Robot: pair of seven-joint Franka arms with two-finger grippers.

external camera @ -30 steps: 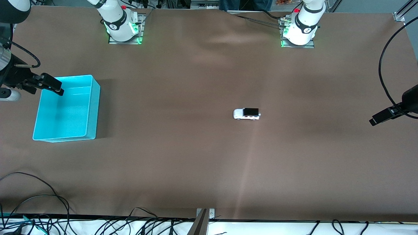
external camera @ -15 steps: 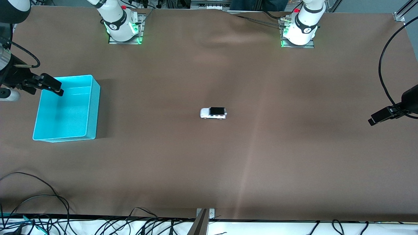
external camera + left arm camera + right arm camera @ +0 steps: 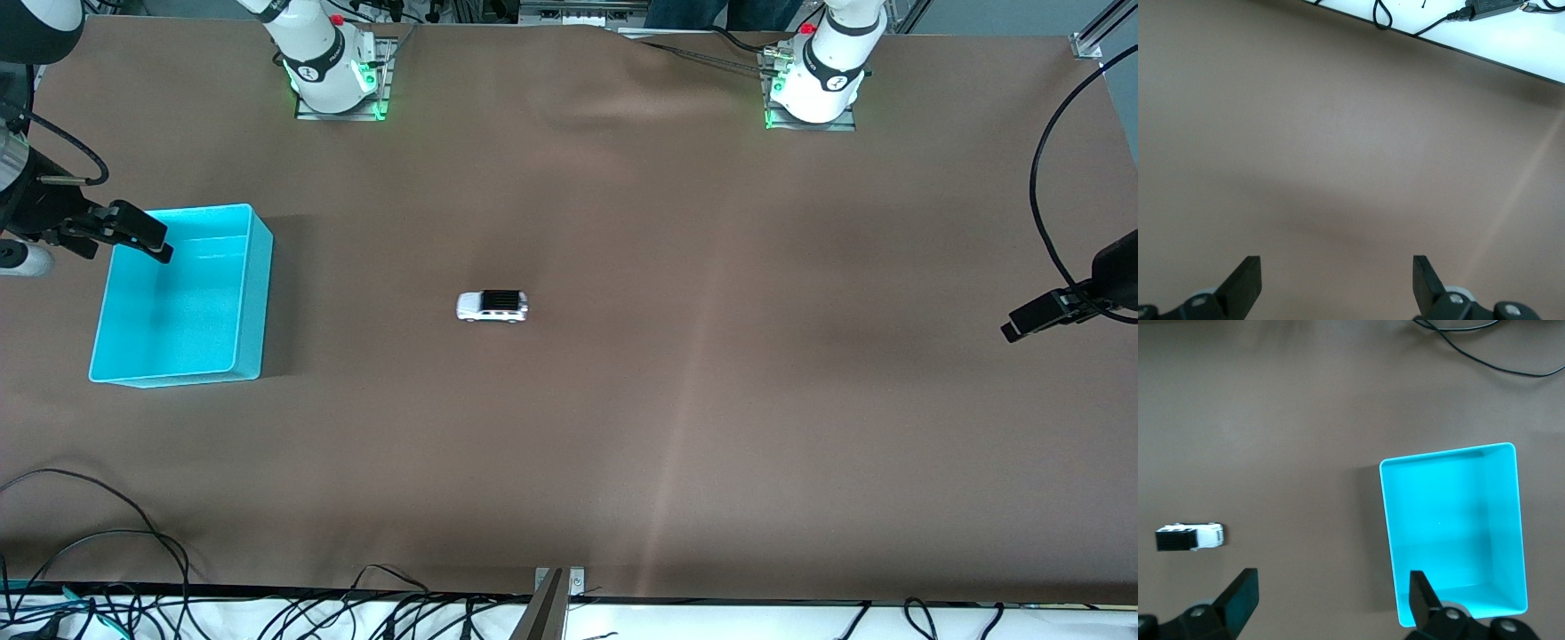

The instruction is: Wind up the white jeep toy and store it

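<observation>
The white jeep toy with its black roof stands on its wheels on the brown table, near the middle, its nose toward the cyan bin. It also shows in the right wrist view, apart from the bin, which is empty. My right gripper hangs open and empty over the bin's edge at the right arm's end; its fingers stand wide apart in the right wrist view. My left gripper waits open and empty over bare table at the left arm's end, as the left wrist view shows.
Loose black cables lie along the table's edge nearest the front camera. A black cable loops above the left arm's end. A small metal bracket sits at the middle of the near edge.
The jeep has rolled on its own across the table from the left arm's side toward the cyan bin. Both grippers have stayed almost still.
</observation>
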